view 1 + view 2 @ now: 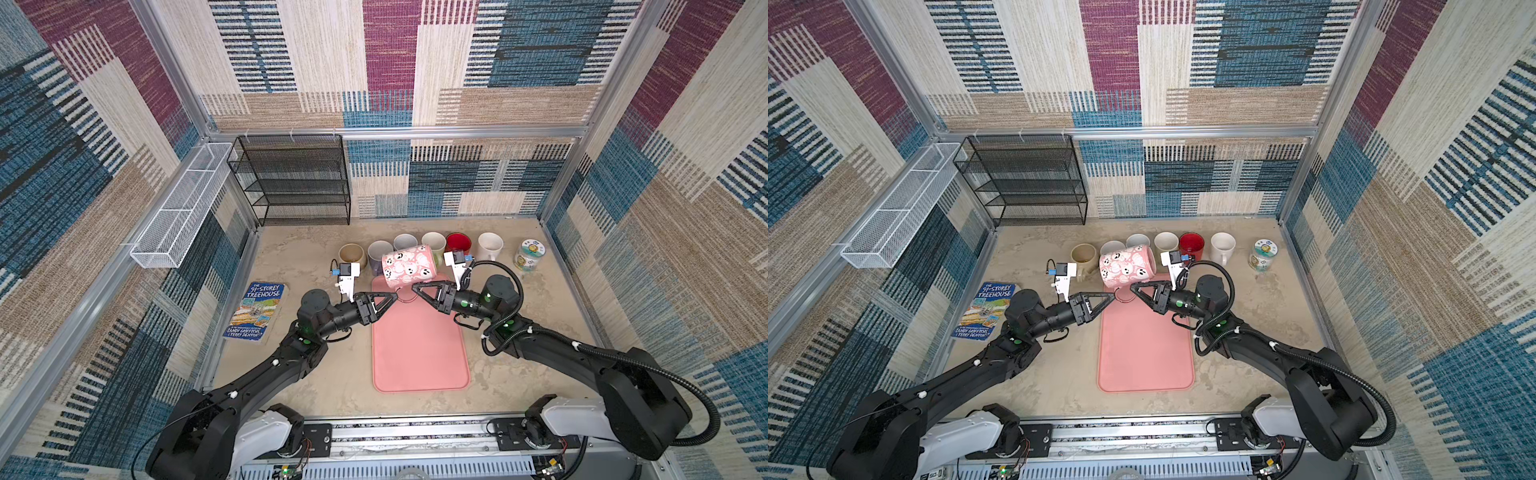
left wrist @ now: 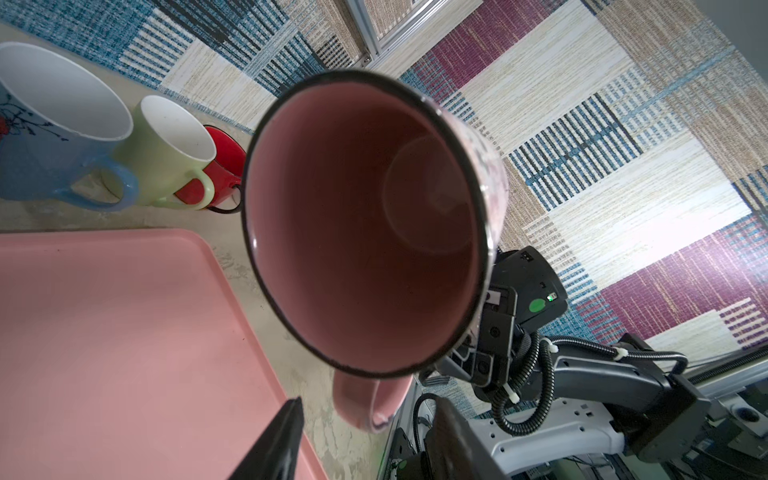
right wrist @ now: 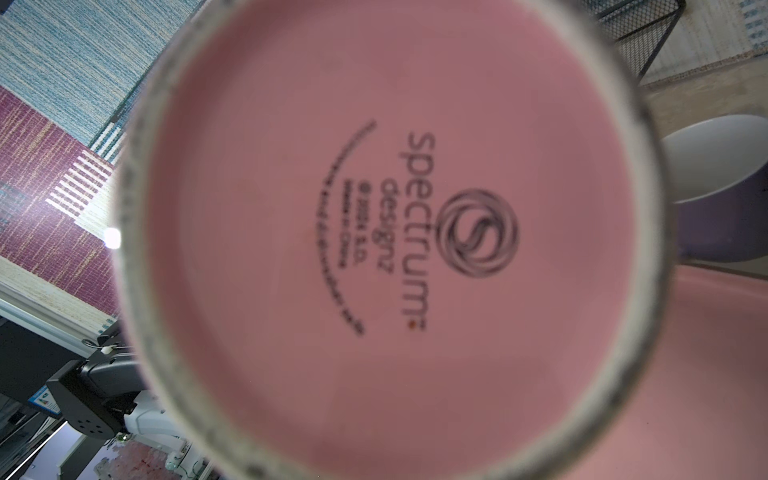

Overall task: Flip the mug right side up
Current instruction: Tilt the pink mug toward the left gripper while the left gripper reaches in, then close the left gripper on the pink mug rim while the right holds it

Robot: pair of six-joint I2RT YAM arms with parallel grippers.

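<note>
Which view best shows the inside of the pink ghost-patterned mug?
Left wrist: it looks straight into the pink ghost-patterned mug, empty. Both top views show only its patterned side; right wrist shows its stamped base.

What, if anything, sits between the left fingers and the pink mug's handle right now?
Nothing visible. In the left wrist view the handle of the pink mug hangs right at the gap between the spread left fingers, with nothing in between. The right gripper holds the mug from its base side, off that path.
</note>
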